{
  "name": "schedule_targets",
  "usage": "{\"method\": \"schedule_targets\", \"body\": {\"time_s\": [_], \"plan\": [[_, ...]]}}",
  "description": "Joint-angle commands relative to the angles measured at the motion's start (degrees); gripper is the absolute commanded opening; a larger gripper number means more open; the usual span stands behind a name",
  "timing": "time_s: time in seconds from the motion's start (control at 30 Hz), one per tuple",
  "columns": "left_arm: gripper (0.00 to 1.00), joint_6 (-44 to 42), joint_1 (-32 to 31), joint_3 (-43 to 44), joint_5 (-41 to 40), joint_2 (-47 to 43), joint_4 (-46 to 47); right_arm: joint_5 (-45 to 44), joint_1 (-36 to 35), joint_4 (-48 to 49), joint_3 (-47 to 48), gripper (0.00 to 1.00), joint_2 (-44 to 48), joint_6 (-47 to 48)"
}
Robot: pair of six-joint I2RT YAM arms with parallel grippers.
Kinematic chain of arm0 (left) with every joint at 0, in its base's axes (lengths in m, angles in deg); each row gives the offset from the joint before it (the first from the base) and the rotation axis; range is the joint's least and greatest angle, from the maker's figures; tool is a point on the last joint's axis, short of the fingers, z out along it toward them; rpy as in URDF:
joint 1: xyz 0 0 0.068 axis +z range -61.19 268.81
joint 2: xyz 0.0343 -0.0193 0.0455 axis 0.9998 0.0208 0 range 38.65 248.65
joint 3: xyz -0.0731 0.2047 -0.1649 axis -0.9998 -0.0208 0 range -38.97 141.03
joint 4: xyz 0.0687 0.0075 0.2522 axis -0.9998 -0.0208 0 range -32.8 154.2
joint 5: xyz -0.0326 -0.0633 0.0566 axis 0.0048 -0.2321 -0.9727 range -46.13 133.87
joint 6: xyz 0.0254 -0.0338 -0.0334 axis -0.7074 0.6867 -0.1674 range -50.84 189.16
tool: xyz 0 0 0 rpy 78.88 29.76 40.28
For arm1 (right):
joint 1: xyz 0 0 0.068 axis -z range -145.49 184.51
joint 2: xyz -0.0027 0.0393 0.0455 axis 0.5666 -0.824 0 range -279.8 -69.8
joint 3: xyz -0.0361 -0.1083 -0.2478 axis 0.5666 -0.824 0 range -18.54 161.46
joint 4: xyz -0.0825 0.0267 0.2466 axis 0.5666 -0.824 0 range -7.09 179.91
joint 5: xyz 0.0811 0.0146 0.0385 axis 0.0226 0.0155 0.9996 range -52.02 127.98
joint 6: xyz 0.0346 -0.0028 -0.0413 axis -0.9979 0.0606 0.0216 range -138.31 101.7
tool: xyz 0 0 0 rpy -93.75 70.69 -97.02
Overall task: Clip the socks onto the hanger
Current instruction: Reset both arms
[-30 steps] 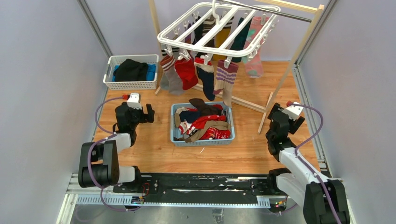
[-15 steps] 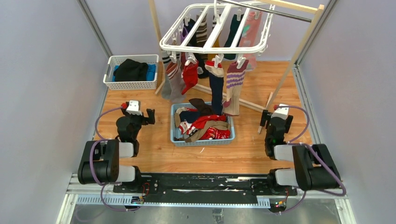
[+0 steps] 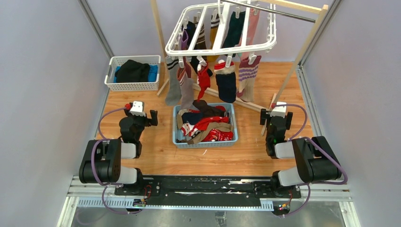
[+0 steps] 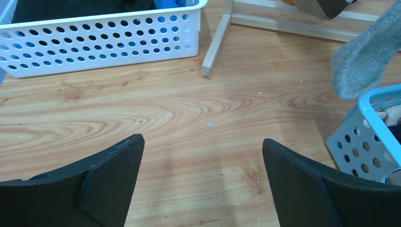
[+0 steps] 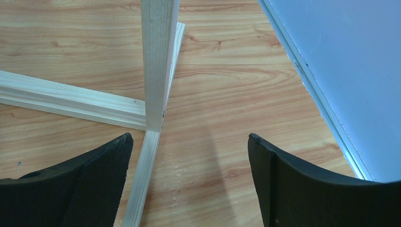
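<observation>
One white hanger (image 3: 220, 28) hangs by its hook from the metal rail (image 3: 269, 10) of the wooden rack (image 3: 302, 52), above the far edge of the worktop (image 3: 156, 156), and it is tilted. Five socks hang on its near row of clips: a grey sock (image 3: 173, 89), a striped grey one (image 3: 186, 90), a red one (image 3: 204, 81), a navy one with red-white cuff (image 3: 226, 84) and a beige one with purple stripes (image 3: 247, 78). More socks hang behind them; I cannot count these.

There are two baskets. The blue basket (image 3: 204, 143), in the middle of the worktop, holds a pile of loose socks (image 3: 208, 125). The white basket (image 3: 132, 86), at the far left corner, holds black and blue cloths.

The left gripper (image 4: 202, 142) and the right gripper (image 5: 189, 137) both have the jaws wide apart and hold nothing. Each one is low over the wood, the left one near the left edge and the right one beside the foot of the rack.
</observation>
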Motion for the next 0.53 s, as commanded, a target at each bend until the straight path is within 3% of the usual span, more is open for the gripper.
{"method": "schedule_targets", "body": {"time_s": [0.0, 0.5], "plan": [[1.00, -1.16, -0.23, 0.85, -0.88, 0.19, 1.29, -0.83, 0.23, 1.03, 0.20, 0.90, -0.27, 0.81], [1.00, -1.16, -0.18, 0.83, -0.92, 0.22, 1.29, 2.36, 1.70, -0.23, 0.86, 0.91, -0.17, 0.18]]}}
